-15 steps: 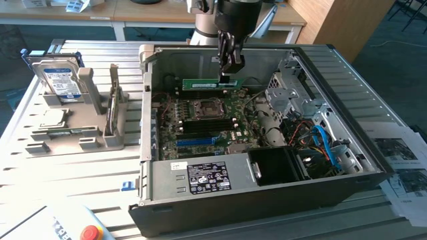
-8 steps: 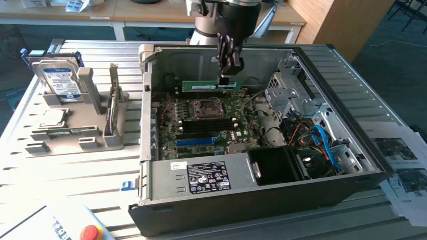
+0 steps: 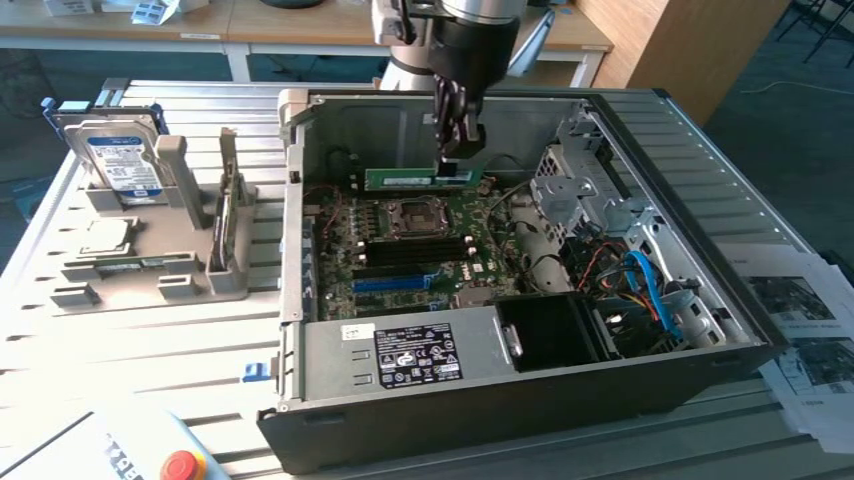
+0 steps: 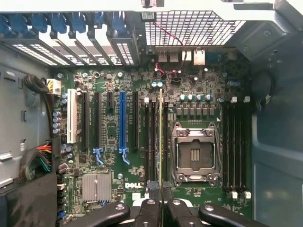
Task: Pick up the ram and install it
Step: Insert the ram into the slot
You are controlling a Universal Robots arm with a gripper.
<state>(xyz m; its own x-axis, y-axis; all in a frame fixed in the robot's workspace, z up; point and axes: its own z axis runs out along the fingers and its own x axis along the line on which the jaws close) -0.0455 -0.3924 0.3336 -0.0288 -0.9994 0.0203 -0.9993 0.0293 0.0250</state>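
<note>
Green ram (image 3: 414, 179) — one stick — is hanging clamped in the gripper's (image 3: 458, 150) narrow jaws; one CPU socket (image 3: 411, 215) is sitting below, just beside them.

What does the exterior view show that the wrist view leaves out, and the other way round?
Exterior view: the hard drive standing in a grey rack at that view's left, the power supply, a red button and printed sheets.
Wrist view: the rear slot covers and the Dell lettering on the board.
Both: the open computer case, the processor socket, and the tool shut on the ram, which lies along the memory slots beside that socket.
</note>
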